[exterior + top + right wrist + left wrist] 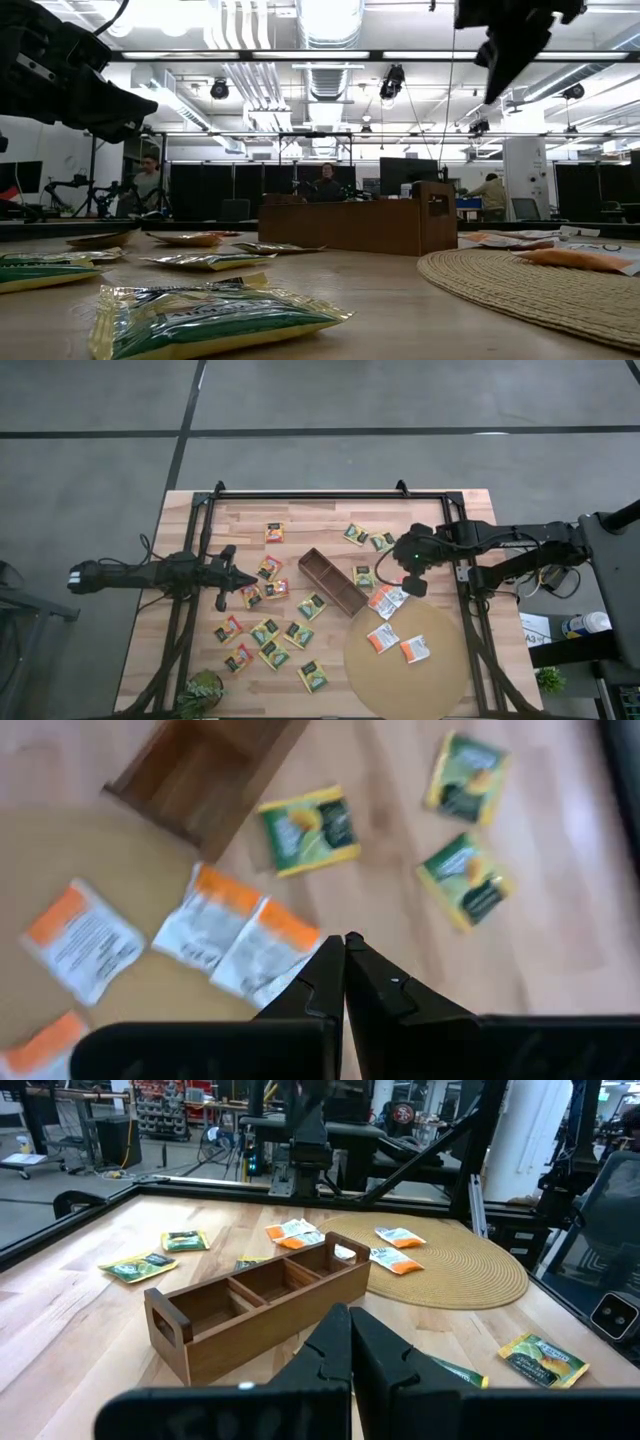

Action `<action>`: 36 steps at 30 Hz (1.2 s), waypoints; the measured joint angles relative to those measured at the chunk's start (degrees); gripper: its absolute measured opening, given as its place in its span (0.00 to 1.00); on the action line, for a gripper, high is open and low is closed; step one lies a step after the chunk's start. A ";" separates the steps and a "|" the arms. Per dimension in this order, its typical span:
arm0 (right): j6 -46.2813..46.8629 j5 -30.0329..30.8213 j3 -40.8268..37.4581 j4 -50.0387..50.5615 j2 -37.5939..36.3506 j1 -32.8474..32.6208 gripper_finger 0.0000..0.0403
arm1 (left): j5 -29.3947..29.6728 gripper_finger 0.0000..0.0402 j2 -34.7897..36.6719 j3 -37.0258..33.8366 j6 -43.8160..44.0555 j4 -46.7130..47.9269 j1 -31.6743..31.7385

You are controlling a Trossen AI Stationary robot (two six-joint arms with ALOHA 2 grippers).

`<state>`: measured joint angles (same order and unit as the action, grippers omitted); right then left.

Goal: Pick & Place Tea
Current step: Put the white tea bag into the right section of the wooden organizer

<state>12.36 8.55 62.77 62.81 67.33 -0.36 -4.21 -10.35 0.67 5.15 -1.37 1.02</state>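
Hovering our right gripper (345, 945), fingers clenched empty, above the white-and-orange tea sachets (240, 935) at the round woven tan mat's (445, 680) edge, we should spread them before descending; left gripper (350, 1325) waits clenched.

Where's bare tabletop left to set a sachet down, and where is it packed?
Free: the far strip of the table beyond the wooden box, and the round mat's near half. Crowded: the green and red sachets left of the box, and the white-orange sachets by the mat's far edge.
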 joint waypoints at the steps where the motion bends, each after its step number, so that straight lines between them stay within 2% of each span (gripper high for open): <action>1: 1.01 -1.10 -0.93 -0.07 -0.46 0.00 0.02 | -0.02 0.00 0.00 0.00 0.02 0.00 0.02; 6: 5.81 -3.75 -5.14 -0.07 -1.44 0.00 0.02 | 0.00 0.00 0.00 0.00 0.00 0.00 0.01; 16: 3.17 -7.29 -8.22 -0.24 -1.59 -0.15 0.04 | 0.00 0.00 0.00 0.00 0.01 0.02 0.00; 20: 2.42 -7.52 -8.31 -0.59 -1.57 -0.13 0.12 | 0.00 0.00 0.00 0.00 0.00 0.02 0.01; 30: 3.71 -7.08 -8.60 -1.15 -1.57 -0.15 0.45 | -0.01 0.00 0.00 0.00 0.01 0.02 0.01; 36: 3.87 -7.10 -8.60 -1.62 -1.55 -0.34 0.52 | 0.00 0.00 0.00 0.00 0.02 0.02 0.00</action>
<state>16.24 1.45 54.17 61.19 65.78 -0.70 -4.21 -10.35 0.67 5.17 -1.34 1.02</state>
